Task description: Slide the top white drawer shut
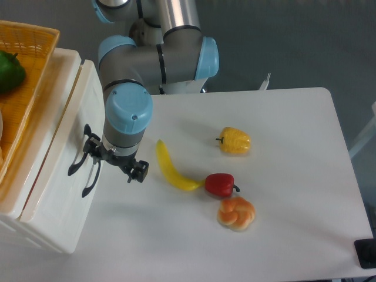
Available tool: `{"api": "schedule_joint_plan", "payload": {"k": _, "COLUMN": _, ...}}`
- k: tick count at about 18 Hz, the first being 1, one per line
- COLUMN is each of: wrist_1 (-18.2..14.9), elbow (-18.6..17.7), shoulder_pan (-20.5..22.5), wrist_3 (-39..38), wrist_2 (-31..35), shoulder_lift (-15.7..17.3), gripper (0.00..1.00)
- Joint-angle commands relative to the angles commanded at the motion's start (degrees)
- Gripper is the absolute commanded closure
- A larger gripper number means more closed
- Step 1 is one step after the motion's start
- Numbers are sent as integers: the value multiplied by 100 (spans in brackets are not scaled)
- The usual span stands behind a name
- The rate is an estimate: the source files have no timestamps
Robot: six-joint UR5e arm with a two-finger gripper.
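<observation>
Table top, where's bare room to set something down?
The table is bare right of the yellow pepper and along the front edge below the bread knot. It is crowded between the claw, banana and red pepper.

My fingertips are in view, so I can tell my gripper (100, 163) stands by the handle of the top white drawer (56, 170). The drawer's lower corner stops short of the bottom edge. The orange basket (26, 44) and green fruit (9, 70) are cut by the left edge.
</observation>
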Motion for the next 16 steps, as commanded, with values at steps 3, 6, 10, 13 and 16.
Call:
{"api": "schedule_joint_plan", "payload": {"k": 3, "wrist_1": 9, "elbow": 97, "shoulder_pan": 263, "wrist_3": 149, "wrist_2": 0, "shoulder_lift": 0, "gripper": 0}}
{"api": "schedule_joint_plan", "payload": {"k": 6, "wrist_1": 9, "elbow": 228, "shoulder_pan": 624, "wrist_3": 421, "wrist_2": 9, "shoulder_lift": 9, "gripper": 0}}
{"api": "schedule_joint_plan", "payload": {"k": 10, "wrist_1": 26, "elbow": 299, "shoulder_pan": 1046, "wrist_3": 1440, "wrist_2": 263, "shoulder_lift": 70, "gripper": 0}}
{"api": "schedule_joint_plan", "payload": {"k": 13, "wrist_1": 35, "elbow": 343, "shoulder_pan": 1318, "wrist_3": 2019, "wrist_2": 413, "shoulder_lift": 105, "gripper": 0}}
{"api": "schedule_joint_plan", "payload": {"k": 16, "wrist_1": 35, "elbow": 361, "shoulder_pan": 1643, "wrist_3": 3038, "wrist_2": 737, "shoulder_lift": 123, "gripper": 0}}
